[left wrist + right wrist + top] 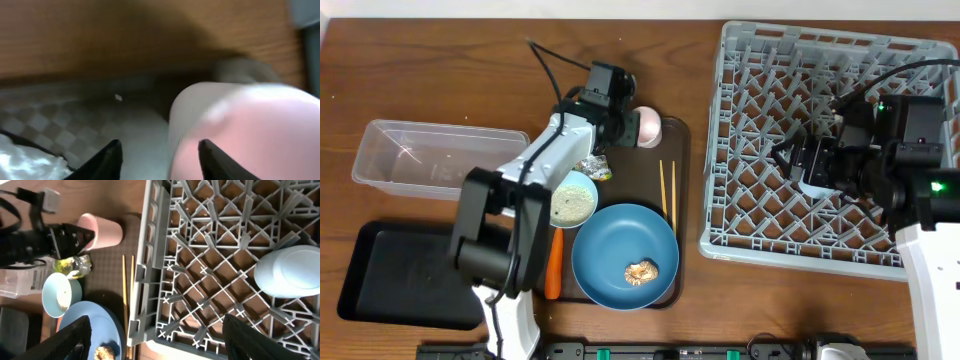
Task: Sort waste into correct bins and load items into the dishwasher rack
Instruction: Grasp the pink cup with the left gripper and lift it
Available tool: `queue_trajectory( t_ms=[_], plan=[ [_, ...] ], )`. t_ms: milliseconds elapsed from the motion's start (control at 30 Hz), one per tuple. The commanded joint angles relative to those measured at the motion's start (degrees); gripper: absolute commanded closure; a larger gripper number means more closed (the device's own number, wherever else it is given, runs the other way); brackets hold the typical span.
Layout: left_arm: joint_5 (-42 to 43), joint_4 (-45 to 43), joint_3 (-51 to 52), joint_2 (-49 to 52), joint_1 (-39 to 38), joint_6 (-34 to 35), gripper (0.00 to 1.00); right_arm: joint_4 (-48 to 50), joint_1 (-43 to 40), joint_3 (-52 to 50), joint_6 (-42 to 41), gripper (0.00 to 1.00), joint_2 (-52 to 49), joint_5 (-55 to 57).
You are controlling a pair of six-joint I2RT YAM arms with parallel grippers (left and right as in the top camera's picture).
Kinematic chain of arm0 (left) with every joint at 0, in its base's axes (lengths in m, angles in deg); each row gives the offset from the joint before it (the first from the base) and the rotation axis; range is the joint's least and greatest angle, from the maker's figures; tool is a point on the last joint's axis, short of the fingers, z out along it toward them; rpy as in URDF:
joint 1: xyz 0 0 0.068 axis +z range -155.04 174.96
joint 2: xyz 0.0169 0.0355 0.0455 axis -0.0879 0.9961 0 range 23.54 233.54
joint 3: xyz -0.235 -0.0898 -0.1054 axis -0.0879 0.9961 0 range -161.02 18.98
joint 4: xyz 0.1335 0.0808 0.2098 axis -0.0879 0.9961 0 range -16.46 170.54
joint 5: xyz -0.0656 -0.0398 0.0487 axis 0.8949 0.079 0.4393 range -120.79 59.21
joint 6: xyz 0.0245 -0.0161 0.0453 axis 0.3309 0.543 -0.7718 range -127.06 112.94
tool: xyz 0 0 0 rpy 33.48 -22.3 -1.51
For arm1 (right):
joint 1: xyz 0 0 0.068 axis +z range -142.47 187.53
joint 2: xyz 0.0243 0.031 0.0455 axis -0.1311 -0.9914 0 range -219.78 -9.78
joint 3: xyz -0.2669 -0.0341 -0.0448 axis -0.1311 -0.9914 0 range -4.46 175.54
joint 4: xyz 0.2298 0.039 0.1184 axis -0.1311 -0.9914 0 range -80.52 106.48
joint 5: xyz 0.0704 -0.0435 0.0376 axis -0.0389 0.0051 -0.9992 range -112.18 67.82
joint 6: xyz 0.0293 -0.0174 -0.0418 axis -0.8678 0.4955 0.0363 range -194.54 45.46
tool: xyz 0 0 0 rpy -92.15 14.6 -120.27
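Over on the table's right side, the large square grey plastic dishwasher rack (760,90) holds the small blue cup (290,272), mouth down among the pegs. The right gripper (160,340) hangs above it, jaws wide and holding nothing.

At the far edge of the dark brown serving tray (677,160) sits the small pink cup (648,126), the piece now in hand. The danger I judge here is a pinch on one smooth, thin wall. The cup could swing or slip on the lift, or tip toward the crumpled yellow-green snack wrapper (595,168) just beside it.

The left arm stretches out across the tray, wrist tipped down. The left gripper (160,150) stands half apart, astride the cup's edge. That view is blurred, so I cannot tell whether the pads bite.
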Motion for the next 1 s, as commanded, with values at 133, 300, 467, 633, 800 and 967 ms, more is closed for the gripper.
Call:
queue_trajectory(
  t_ms=[133,300,467,633,800,967],
  plan=[
    [0.09,0.37,-0.76,0.9,-0.07,0.22,0.94,-0.5,0.87,-0.28,0.98,0.24,-0.04,-0.2],
    [1.42,3.08,-0.81,-4.24,0.04,3.74,0.94,-0.35,0.87,-0.28,3.32,0.24,-0.04,-0.11],
    [11.91,7.06,-0.81,-15.26,0.04,3.72,0.94,1.42,0.87,-0.26,6.51,0.23,-0.02,-0.63],
    [24.09,9.86,-0.81,-27.39,0.04,3.74,0.94,5.79,0.87,-0.26,15.37,0.23,0.0,-19.23],
    [35.43,10.05,-0.81,-37.86,0.04,4.63,0.94,14.12,0.87,-0.26,20.0,0.25,0.0,-48.87],
    [43.23,10.03,-0.81,-44.74,0.04,4.61,0.94,24.92,1.75,-0.26,19.96,0.26,0.0,-63.32]
  ],
)
